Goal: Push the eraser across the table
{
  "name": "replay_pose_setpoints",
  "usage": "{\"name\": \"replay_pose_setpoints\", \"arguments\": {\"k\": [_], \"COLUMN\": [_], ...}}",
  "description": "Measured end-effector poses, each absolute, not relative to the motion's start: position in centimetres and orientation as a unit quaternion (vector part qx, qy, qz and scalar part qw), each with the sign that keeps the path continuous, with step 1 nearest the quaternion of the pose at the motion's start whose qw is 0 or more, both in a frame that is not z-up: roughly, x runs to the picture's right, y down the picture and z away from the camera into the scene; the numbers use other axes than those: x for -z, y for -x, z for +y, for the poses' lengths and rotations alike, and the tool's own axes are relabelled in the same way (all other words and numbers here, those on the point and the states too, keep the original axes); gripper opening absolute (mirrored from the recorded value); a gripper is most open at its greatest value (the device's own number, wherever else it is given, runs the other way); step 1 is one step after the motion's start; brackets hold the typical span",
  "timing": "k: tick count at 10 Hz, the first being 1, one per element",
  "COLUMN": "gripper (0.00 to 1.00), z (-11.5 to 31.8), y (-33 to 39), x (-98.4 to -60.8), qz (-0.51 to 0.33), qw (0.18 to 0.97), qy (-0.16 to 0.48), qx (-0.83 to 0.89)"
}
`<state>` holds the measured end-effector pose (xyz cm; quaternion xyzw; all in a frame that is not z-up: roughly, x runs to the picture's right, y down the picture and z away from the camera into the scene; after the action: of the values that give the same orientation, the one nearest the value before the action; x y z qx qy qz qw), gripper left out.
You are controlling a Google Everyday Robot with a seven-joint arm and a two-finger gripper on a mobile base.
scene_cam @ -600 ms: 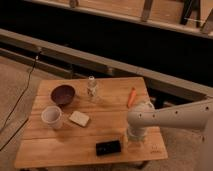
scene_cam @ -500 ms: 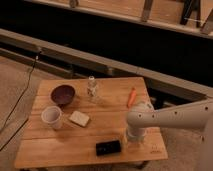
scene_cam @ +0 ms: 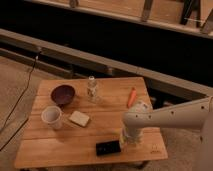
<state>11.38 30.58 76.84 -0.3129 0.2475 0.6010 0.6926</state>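
Note:
The eraser (scene_cam: 108, 147) is a flat black block lying near the front edge of the light wooden table (scene_cam: 55, 145), right of the middle. My white arm reaches in from the right, and the gripper (scene_cam: 125, 140) points down at the table right beside the eraser's right end. I cannot tell whether it touches the eraser.
A dark bowl (scene_cam: 63, 94), a white cup (scene_cam: 52, 117) and a beige sponge block (scene_cam: 79, 118) stand on the left half. A small clear bottle (scene_cam: 92, 89) stands at the back middle and an orange carrot (scene_cam: 132, 96) lies at the back right. A small mark (scene_cam: 155, 148) is near the front right corner.

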Motion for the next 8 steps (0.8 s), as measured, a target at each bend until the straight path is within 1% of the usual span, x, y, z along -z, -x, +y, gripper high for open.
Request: {"name": "replay_pose_setpoints", "arguments": {"k": [8], "gripper": [0.65], "z": [31.1], "y": [-6.1], "x": [-76.9], "qz": [0.224], "qw": [0.711], "qy": [0.344], "qx": [-0.571]}}
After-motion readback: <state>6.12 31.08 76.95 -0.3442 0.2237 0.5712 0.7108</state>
